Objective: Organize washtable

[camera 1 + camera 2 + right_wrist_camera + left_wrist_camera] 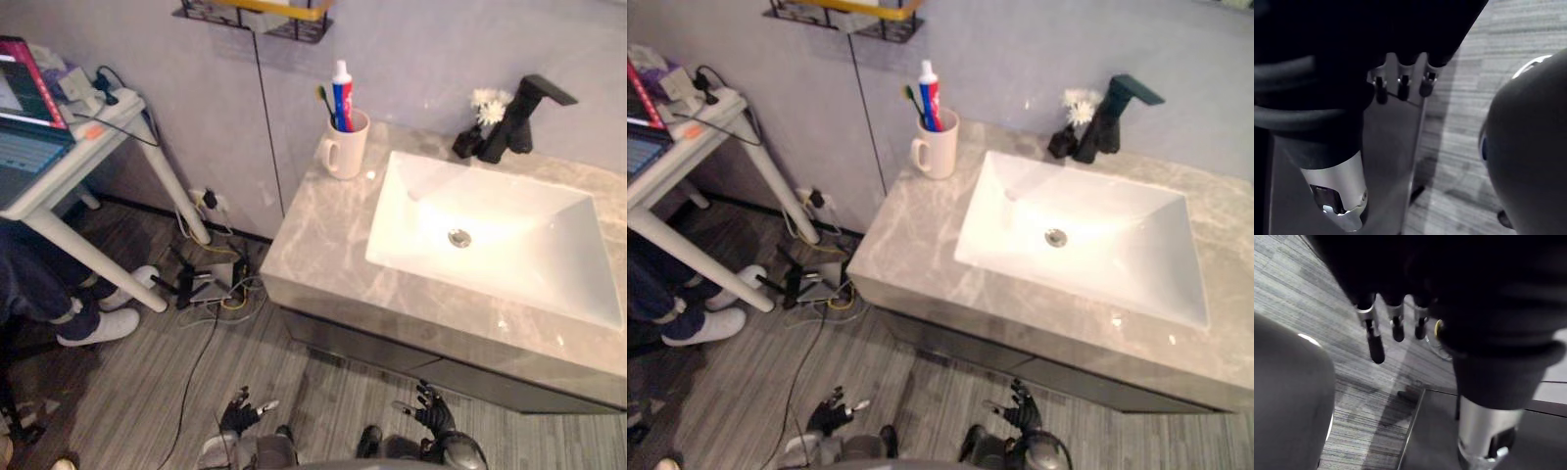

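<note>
Grey-marbled washtable [323, 235] against a plain wall with a white sink [549, 245] sunk into it, and honestly it looks pretty tidy. The white mug [346, 147] sits at the counter's back left corner with the toothpaste tube [342, 93] and toothbrush [324, 101] standing in it, I'd guess so they're clear of splashes. The black faucet [519, 117] is behind the basin, with a small dark vase [466, 144] of white flowers [487, 106] just beside it. The left hand [238, 413] and right hand [432, 409] hang low over the floor in front of the cabinet, fingers loose and straight, nothing held. I can't tell whether there's anything left to sort.
</note>
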### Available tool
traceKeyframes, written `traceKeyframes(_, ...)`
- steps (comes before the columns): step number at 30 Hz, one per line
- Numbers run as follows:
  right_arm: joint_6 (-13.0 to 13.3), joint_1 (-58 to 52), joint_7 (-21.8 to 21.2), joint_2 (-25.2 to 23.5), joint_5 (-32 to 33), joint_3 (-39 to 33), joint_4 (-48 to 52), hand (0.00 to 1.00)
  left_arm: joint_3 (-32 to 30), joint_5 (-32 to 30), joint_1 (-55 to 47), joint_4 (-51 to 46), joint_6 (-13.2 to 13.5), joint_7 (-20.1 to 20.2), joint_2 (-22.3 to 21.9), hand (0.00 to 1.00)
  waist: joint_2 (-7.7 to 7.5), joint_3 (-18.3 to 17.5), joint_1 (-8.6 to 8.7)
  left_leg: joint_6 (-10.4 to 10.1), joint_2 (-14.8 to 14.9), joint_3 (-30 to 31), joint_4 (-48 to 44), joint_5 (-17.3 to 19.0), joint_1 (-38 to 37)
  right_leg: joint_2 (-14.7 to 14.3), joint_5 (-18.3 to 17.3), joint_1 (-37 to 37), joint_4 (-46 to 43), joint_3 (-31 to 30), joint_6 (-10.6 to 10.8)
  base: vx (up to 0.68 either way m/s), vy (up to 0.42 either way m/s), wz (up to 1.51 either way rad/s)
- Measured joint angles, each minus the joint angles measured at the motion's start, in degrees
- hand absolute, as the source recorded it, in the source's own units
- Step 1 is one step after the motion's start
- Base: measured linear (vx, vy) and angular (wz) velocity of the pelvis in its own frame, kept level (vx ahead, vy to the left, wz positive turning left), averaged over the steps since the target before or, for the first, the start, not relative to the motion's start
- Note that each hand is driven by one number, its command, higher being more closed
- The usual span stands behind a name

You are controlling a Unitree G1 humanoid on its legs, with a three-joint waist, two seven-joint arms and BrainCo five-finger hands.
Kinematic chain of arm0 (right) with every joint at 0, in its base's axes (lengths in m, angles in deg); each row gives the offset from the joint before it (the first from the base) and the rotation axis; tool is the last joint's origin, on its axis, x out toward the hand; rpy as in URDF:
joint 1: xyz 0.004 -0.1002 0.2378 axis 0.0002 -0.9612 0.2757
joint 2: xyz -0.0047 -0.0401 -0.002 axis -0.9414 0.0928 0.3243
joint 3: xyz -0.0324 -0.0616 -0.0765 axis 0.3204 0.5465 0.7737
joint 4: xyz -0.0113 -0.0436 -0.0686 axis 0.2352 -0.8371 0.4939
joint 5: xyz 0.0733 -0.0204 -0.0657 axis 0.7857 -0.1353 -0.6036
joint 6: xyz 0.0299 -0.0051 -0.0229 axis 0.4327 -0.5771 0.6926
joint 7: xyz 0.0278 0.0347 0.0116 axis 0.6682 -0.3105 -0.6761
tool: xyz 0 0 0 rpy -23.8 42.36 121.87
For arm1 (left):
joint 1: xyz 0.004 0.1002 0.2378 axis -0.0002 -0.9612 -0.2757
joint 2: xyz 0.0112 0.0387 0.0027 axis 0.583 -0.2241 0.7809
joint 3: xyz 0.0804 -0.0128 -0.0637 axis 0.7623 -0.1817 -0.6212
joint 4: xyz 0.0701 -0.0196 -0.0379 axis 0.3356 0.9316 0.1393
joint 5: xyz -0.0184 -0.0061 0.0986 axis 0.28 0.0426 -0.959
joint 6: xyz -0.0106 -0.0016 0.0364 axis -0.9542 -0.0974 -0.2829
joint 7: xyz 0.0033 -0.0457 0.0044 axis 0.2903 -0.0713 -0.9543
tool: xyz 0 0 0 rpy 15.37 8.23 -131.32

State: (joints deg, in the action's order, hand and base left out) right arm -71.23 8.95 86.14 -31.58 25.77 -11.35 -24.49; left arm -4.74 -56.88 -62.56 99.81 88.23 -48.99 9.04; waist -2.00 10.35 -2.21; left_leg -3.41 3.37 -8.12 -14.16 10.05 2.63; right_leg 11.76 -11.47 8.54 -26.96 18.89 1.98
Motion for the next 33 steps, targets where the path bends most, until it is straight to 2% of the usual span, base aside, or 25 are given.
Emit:
traceKeyframes(2, 0.0, -0.5, -0.1, -0.1, 0.0, 0.0, 0.1, 0.0, 1.6, 0.1, 0.6, -0.6, 0.0, -0.1, 0.2, 0.0, -0.25, 0.0, 0.09, 0.0, -0.8, 2.6, -0.8, 0.0, -0.5, -0.3, -0.2, 0.5, -4.3, -6.5, -0.1, 0.13, 0.024, 0.67)
traceKeyframes(4, 0.0, -0.5, -0.2, -0.6, 0.1, 0.0, 0.2, 0.0, 2.0, 0.2, 0.7, -2.3, 0.1, -0.1, 0.0, 0.0, -0.99, -0.4, -0.14, 0.0, -0.5, 5.4, -2.2, 0.0, 0.5, -0.7, -0.3, 0.2, -5.8, -9.6, 0.1, 0.15, -0.063, 0.86)
traceKeyframes(6, -0.4, -0.1, -0.1, -1.0, 0.2, -0.1, -0.2, 0.0, 2.0, 0.3, 1.1, -2.6, 0.1, -0.2, -0.1, 0.0, -1.34, -0.6, -0.44, 0.0, -0.4, 7.6, -3.0, 0.0, 1.5, -0.9, -0.4, -0.6, -5.1, -10.0, 0.3, 0.08, -0.055, 0.76)
traceKeyframes(9, -0.5, -0.5, -0.1, -0.9, 0.3, 0.1, -0.4, 0.0, 1.9, 0.3, 1.0, -2.9, 0.0, -1.2, -0.5, 0.0, -1.93, -2.0, -1.98, -0.3, -0.1, 8.1, -2.3, -0.2, 2.7, -1.9, -1.4, -1.6, -1.0, -11.4, 2.0, 0.03, -0.066, 0.15)
traceKeyframes(13, -0.1, 1.7, -0.1, 0.0, 0.5, 1.5, -2.9, 0.0, 2.3, 0.8, 2.7, -0.2, 0.0, -1.8, -0.8, 0.0, -2.02, -2.6, -1.6, -1.1, -0.6, 9.8, -2.0, -1.9, 4.9, -2.9, -1.7, -5.6, 9.6, -9.2, 2.5, -0.04, -0.086, 0.19)
traceKeyframes(14, -0.1, 1.6, 0.0, 0.0, 0.7, 1.5, -3.2, 0.0, 3.3, 0.8, 3.8, 0.4, 0.0, -2.3, -1.0, 0.0, -2.02, -2.6, -1.63, -1.4, -1.1, 11.9, -1.9, -3.5, 5.9, -3.0, -1.6, -7.8, 12.9, -6.7, 2.5, -0.07, -0.143, 0.77)
traceKeyframes(16, 0.0, 2.1, 0.1, 0.0, 0.8, 1.4, -5.0, 0.0, 4.2, 0.8, 4.4, 0.4, 0.0, -2.3, -1.0, 0.0, -1.79, -2.3, -1.71, -1.9, -0.8, 12.4, -1.8, -5.4, 6.7, -3.1, -1.0, -9.4, 14.6, -4.1, 2.1, -0.09, -0.116, 0.82)
traceKeyframes(18, 0.1, 3.7, 0.3, 0.0, 0.8, 1.4, -6.3, 0.0, 5.6, 0.8, 4.3, 0.5, 0.0, -2.4, -0.9, 0.0, -1.62, -2.2, -1.8, -2.0, 0.7, 6.9, 0.5, -10.1, 7.7, -4.0, 0.5, -9.6, 15.2, -1.5, 0.7, -0.15, -0.091, 0.68)
traceKeyframes(19, 0.1, 4.1, 0.4, 0.0, 0.8, 1.4, -6.5, 0.0, 5.9, 0.8, 4.2, 0.8, 0.0, -2.4, -0.8, 0.0, -1.6, -2.3, -1.68, -1.7, 0.7, 5.3, 2.6, -11.5, 7.5, -3.8, 0.7, -9.7, 15.4, -0.5, 0.5, -0.17, -0.077, 0.72)
traceKeyframes(20, 0.2, 4.5, 0.9, -0.1, 0.7, 1.2, -6.8, 0.0, 6.5, 0.7, 4.7, 1.7, 0.0, -2.3, -1.0, 0.0, -1.34, -2.0, -0.99, -0.7, 1.3, 1.1, 3.9, -11.6, 6.6, -3.7, 0.8, -10.4, 16.6, 2.0, 0.5, -0.15, -0.062, 0.88)
traceKeyframes(21, 0.2, 4.7, 1.0, 0.4, 0.7, 0.8, -6.9, 0.0, 6.4, 0.7, 5.1, 3.1, 0.0, -2.3, -1.8, 0.0, -0.68, -1.4, -0.18, 0.2, 2.4, -2.8, 2.9, -10.9, 6.6, -3.8, 0.8, -11.5, 17.0, 4.2, 0.4, -0.16, -0.045, 1.06)
traceKeyframes(22, 0.2, 4.6, 1.0, 1.0, 0.7, 0.2, -6.9, 0.0, 6.4, 0.7, 5.3, 4.2, 0.0, -2.3, -2.3, 0.0, 0.46, -1.2, 0.09, 0.1, 2.5, -3.2, 4.1, -11.2, 5.2, -3.9, 0.9, -12.3, 17.0, 5.9, 0.5, -0.14, 0.005, 0.81)
traceKeyframes(23, 0.2, 4.6, 1.0, 1.2, 0.7, -0.1, -6.9, 0.0, 6.3, 0.7, 5.4, 4.2, 0.0, -2.3, -2.4, 0.0, 0.98, -1.0, -0.1, 0.2, 2.4, -3.0, 5.2, -11.2, 4.7, -4.0, 0.9, -12.5, 17.0, 6.4, 0.5, -0.13, 0.058, 0.59)
traceKeyframes(24, 0.0, 4.8, 0.9, 1.3, 0.7, -0.1, -7.1, 0.0, 6.2, 0.7, 5.4, 3.5, -0.5, -1.2, -2.1, 0.0, 1.56, -1.0, -0.22, 1.3, 2.4, -2.8, 6.5, -10.5, 4.3, -4.2, 0.8, -12.3, 16.6, 7.3, 0.9, -0.14, 0.118, 0.41)
traceKeyframes(25, 0.0, 5.2, 0.9, 1.2, 0.7, 0.0, -7.2, 0.0, 6.4, 0.6, 5.3, 2.7, -1.0, -1.0, -1.5, 0.0, 1.75, -1.0, -0.32, 1.3, 2.0, -2.6, 6.6, -10.4, 4.7, -3.9, 0.9, -12.3, 16.6, 7.7, 1.3, -0.16, 0.137, 0.38)
traceKeyframes(26, 0.0, 5.6, 0.8, 0.9, 0.7, 0.1, -7.3, 0.0, 6.5, 0.1, 4.7, 1.1, -1.3, -1.1, -1.2, 0.0, 1.28, -0.7, -0.34, 1.6, 1.8, -2.3, 6.6, -10.3, 4.9, -3.7, 1.0, -12.3, 16.6, 7.9, 1.7, -0.16, 0.166, 0.24)
traceKeyframes(28, -0.3, 6.4, 0.8, 0.1, 0.2, 1.8, -6.7, 0.0, 6.5, -0.6, 3.5, -1.0, -1.3, -1.2, -0.6, 0.0, 0.7, -0.8, -1.86, 1.8, 0.5, -2.7, 6.7, -10.1, 5.7, -2.9, 0.8, -12.3, 16.9, 7.8, 2.9, -0.12, 0.153, 0.17)
traceKeyframes(29, -0.7, 6.4, 0.9, 0.2, 0.1, 3.7, -4.0, 0.0, 6.4, -0.9, 3.1, -1.6, -1.3, -1.1, -0.6, 0.0, 0.57, -0.8, -1.71, 2.3, -0.6, -3.1, 7.6, -9.4, 5.6, -2.1, 0.3, -12.2, 17.1, 7.8, 3.9, -0.08, 0.147, 0.25)
traceKeyframes(30, -0.6, 6.3, 0.1, 0.1, 0.8, 4.5, -2.4, 0.0, 6.2, -1.1, 3.0, -1.8, -1.2, -1.1, -0.5, 0.0, -0.38, -0.9, -1.55, 2.2, -1.1, -3.3, 7.6, -8.9, 5.2, -1.0, -0.1, -11.7, 17.2, 7.6, 4.5, -0.03, 0.162, 0.27)
traceKeyframes(31, 0.8, 6.9, -4.1, 0.6, 4.9, 4.7, -1.0, 0.0, 5.8, -1.5, 2.9, -2.5, -1.2, -1.1, -0.4, 0.0, -0.94, -1.1, -1.88, 5.1, -1.8, -4.6, 0.4, -6.6, 6.8, 0.9, -1.0, -10.4, 15.2, 6.8, 6.0, 0.08, 0.15, 0.11)
traceKeyframes(32, 1.2, 7.3, -5.6, 0.8, 5.8, 4.6, -1.2, 0.0, 5.8, -1.5, 2.6, -2.5, -1.2, -1.1, -0.5, 0.0, -0.13, -1.5, -2.03, 6.4, -1.8, -5.0, -3.1, -5.2, 7.1, 1.3, -1.4, -10.3, 13.9, 6.3, 6.8, 0.14, 0.219, 0.17)
traceKeyframes(33, 2.1, 9.0, -6.1, 0.9, 5.9, 2.9, -3.7, 0.0, 5.8, -2.2, 1.5, -1.9, -1.2, -0.9, -0.6, 0.0, 1.05, -2.3, -1.6, 6.2, -2.0, -3.9, -4.2, 0.3, 6.5, 2.0, -2.3, -10.5, 11.3, 6.4, 8.2, 0.15, 0.219, 0.3)
